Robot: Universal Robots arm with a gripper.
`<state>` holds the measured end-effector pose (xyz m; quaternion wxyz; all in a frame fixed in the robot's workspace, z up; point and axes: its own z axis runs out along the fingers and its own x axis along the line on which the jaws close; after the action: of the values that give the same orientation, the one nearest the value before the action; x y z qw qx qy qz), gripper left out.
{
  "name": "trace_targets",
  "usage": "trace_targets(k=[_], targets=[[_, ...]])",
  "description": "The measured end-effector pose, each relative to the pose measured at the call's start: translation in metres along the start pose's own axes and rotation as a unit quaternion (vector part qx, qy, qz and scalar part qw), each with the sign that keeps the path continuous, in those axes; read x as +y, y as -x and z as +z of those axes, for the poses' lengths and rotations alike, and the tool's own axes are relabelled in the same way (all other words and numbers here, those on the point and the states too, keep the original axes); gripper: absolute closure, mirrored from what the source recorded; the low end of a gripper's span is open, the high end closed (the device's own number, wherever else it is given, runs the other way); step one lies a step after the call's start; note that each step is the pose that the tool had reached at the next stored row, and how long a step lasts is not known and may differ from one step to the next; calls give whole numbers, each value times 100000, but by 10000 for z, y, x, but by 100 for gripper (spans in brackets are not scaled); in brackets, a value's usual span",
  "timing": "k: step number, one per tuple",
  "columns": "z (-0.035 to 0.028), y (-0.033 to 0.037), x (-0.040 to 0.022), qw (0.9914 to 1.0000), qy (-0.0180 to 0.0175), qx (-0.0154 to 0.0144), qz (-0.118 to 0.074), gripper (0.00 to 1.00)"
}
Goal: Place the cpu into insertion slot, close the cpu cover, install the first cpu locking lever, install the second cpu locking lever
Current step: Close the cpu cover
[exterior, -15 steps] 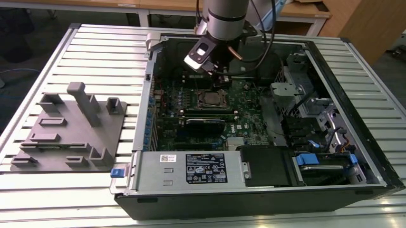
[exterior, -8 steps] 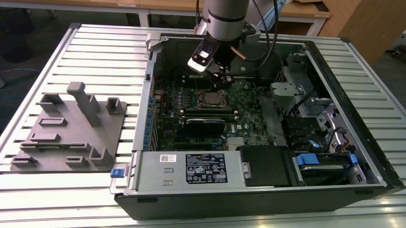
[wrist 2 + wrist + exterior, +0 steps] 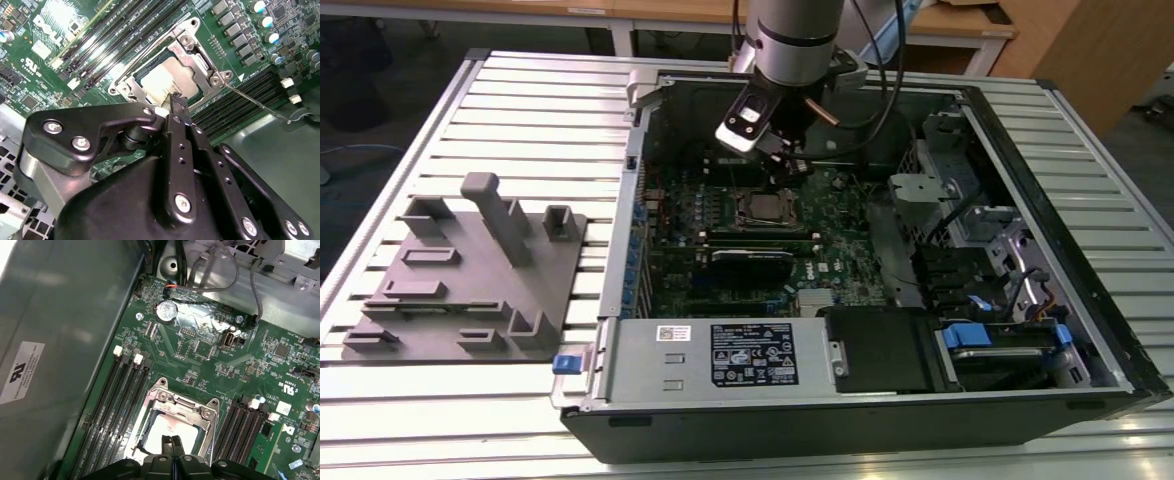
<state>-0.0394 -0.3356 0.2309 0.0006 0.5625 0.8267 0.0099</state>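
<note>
The cpu point(image 3: 162, 80) sits flat in the socket on the green motherboard point(image 3: 678, 272). Its pale silvery top shows through the square opening of the cpu cover point(image 3: 202, 62), which lies down around it as a thin metal frame. The gripper point(image 3: 177, 100) hangs directly above the socket, over one edge of the chip. The jaws are pressed together tip against tip, with nothing held between them. In the first wrist view the two black fingertips point(image 3: 167, 441) stand side by side over that same edge, and I cannot tell whether they touch the metal.

A thin lever rod point(image 3: 255, 102) runs from one corner of the socket out across the neighbouring slots towards the bare case floor. Another thin rod point(image 3: 155, 50) lies close along the socket's opposite side. Banks of black memory slots point(image 3: 112, 400) flank the socket on two opposite sides. A round coin cell battery point(image 3: 166, 311) sits on the board beyond the socket, near a bundle of cables.

In the exterior view the socket lies near the middle of the board, inside an open computer case point(image 3: 881, 430) that rests on its side on a slatted metal table point(image 3: 520, 110). A grey moulded fixture point(image 3: 467, 280) stands well apart from the socket, outside the case on the exterior view's left
</note>
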Motion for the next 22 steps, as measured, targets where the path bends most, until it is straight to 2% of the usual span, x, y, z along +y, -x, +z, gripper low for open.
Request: trace_targets(k=[3,5,8,11,14,16,19,22], targets=[[1,0,0,99976,-22,37,-2187,90],[1,0,0,99928,-41,64,-3797,90],[2,0,0,99793,-70,107,-6428,90],[4,0,0,99587,-93,155,-9082,90],[6,0,0,99298,-123,202,-11825,90],[7,0,0,99070,-140,232,-13607,90],[10,0,0,98662,-167,278,-16303,90],[13,0,0,98172,-197,324,-19032,90]])
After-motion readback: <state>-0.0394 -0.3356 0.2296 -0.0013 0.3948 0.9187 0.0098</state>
